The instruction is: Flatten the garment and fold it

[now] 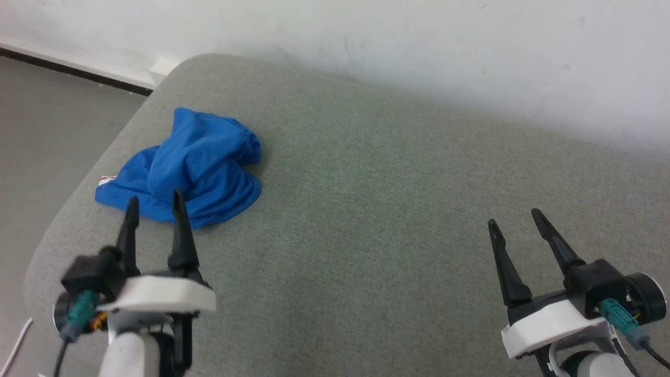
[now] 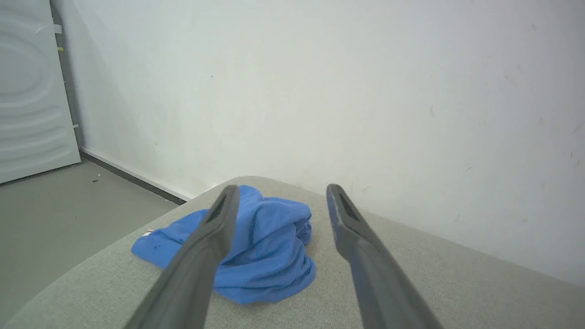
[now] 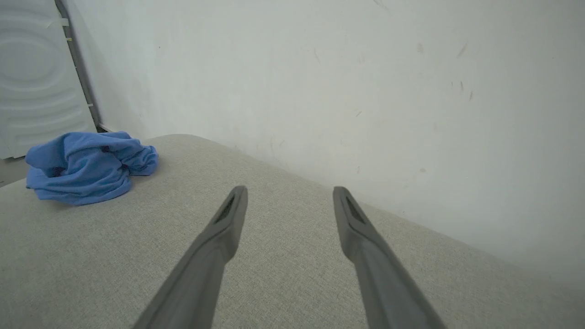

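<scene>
The garment (image 1: 193, 167) lies crumpled in a bright blue heap near the far left corner of the grey-green padded surface (image 1: 377, 209). A small red-and-white bit of trim peeks out at its left edge; lettering, number and sleeves are hidden in the folds. My left gripper (image 1: 155, 201) is open well above the surface, short of the heap, fingertips overlapping its near edge only in the head view; they do not touch the cloth. In the left wrist view the garment (image 2: 269, 246) sits between and beyond the spread fingers (image 2: 215, 228). My right gripper (image 1: 514, 218) is open far to the right, with the garment (image 3: 87, 167) well off to its left.
A pale wall (image 1: 419, 42) runs along the far side of the surface. The rounded left edge (image 1: 68, 209) drops to a grey floor (image 1: 47, 120). A white ribbed panel (image 2: 27, 91) stands at the far left. Bare fabric spans the middle and right.
</scene>
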Robot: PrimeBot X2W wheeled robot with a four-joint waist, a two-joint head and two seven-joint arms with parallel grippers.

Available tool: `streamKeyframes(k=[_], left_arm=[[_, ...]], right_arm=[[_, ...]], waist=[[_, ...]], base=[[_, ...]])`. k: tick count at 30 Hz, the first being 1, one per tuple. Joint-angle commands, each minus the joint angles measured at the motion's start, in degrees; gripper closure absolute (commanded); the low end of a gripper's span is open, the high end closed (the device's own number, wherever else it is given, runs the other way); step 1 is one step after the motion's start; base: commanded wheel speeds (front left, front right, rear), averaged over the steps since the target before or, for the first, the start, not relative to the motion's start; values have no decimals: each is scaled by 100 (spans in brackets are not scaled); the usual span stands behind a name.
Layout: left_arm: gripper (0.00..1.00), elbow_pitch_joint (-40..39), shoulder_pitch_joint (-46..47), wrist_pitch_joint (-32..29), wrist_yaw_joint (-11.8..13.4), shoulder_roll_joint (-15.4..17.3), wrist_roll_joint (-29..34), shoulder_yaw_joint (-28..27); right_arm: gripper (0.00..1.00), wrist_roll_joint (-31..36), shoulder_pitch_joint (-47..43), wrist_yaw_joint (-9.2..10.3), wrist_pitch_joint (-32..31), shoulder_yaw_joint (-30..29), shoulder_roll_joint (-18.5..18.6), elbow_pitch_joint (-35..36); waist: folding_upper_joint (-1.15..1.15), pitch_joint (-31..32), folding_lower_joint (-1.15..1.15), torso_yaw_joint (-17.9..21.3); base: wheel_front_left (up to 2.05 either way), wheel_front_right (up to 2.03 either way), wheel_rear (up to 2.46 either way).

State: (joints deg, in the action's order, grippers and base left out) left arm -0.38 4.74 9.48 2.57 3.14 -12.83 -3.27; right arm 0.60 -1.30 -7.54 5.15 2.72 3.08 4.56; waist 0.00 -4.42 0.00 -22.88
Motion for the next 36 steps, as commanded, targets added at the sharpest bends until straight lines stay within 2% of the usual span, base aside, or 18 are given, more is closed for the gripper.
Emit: streamKeyframes(k=[1, 5, 10, 17, 23, 28, 36], left_arm=[[0, -29, 221, 63, -29, -17, -70, -69], [0, 164, 839, 110, -136, 76, -83, -316], [0, 801, 1715, -29, -201, 447, -195, -472], [0, 2089, 2886, -1248, -468, 1163, -370, -361], [0, 3284, 3460, -2473, -636, 1608, -659, -320], [0, 4123, 3672, -3281, -701, 1820, -886, -316], [0, 5174, 3871, -4264, -797, 1935, -1179, -229]], right_arm=[[0, 36, 85, 4, -2, 15, -13, 48], [0, 46, 160, 4, -31, 37, -13, 94], [0, 93, 287, 4, -54, 33, -14, 153], [0, 100, 489, 5, -21, 45, -16, 182], [0, 109, 660, 5, 38, 75, -17, 160], [0, 116, 761, 5, 88, 108, -18, 148], [0, 78, 911, 5, 167, 195, -19, 118]], waist=[[0, -122, 0, 68], [0, -335, 0, 203], [0, -658, 0, 402], [0, -1093, 0, 663], [0, -1393, 0, 828], [0, -1582, 0, 902], [0, -1769, 0, 950]], base=[[0, 0, 0], [0, 0, 0], [0, 0, 0], [0, 0, 0], [0, 0, 0], [0, 0, 0], [0, 0, 0]])
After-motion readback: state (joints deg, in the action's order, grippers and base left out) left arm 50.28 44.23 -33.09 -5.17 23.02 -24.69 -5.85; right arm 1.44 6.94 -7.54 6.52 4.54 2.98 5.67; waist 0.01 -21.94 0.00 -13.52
